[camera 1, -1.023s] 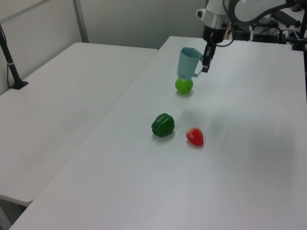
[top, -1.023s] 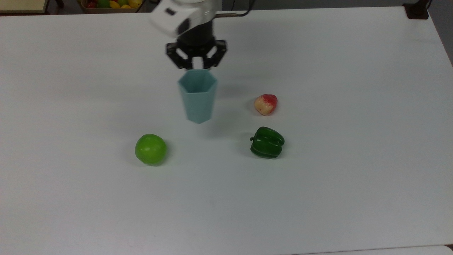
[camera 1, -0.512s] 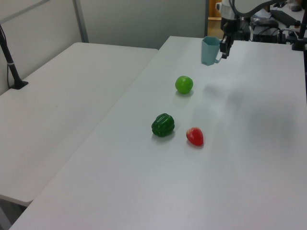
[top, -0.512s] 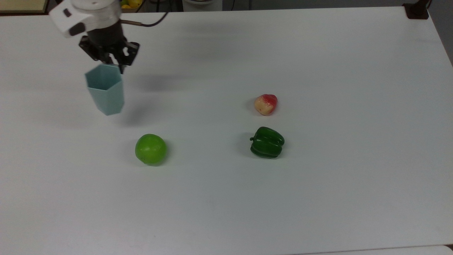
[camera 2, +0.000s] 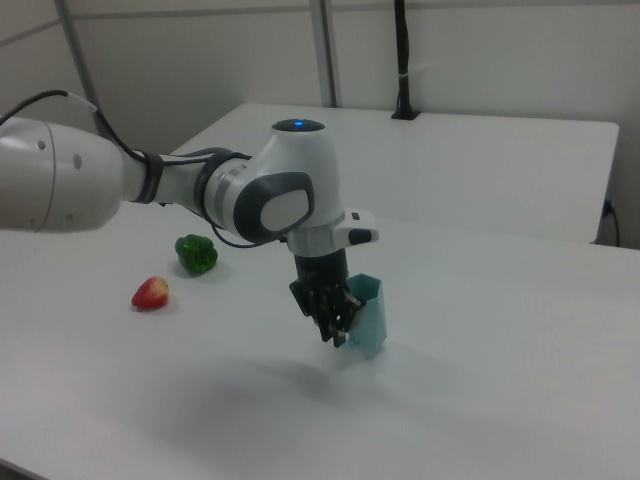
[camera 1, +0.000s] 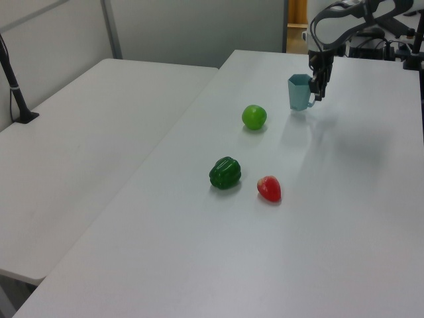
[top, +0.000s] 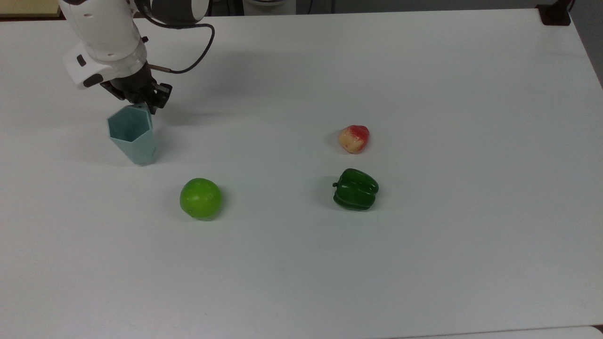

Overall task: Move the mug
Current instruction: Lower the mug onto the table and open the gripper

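White tabletop [top: 424, 263] runs across all three views, with a second table behind it in the left view. We see the mug [top: 132, 135] at the top view's far left, upright or nearly so, its base at or just above the surface; we cannot tell whether it is fully down. Our gripper [top: 143, 106] sits at the mug's rim on the side away from the fruits, and in the right view it [camera 2: 338, 322] appears clamped on the handle side of the mug [camera 2: 368, 316], fingers drawn together on it. A green apple [top: 200, 198] lies near the mug toward the top view's lower right, apart from it. A pepper [top: 355, 189] and a strawberry [top: 354, 138] lie well apart, toward the top view's right. We judge that the carry is nearly over and the step in hand is setting the mug down. To do it well, we should lower straight, keep the mug level so the narrow base lands flat, and let go only once the base bears its weight. A tapered mug held by one side may tip toward the free side when we release, so we should part the fingers slowly and lift straight up, clear of the rim and handle, without brushing either.
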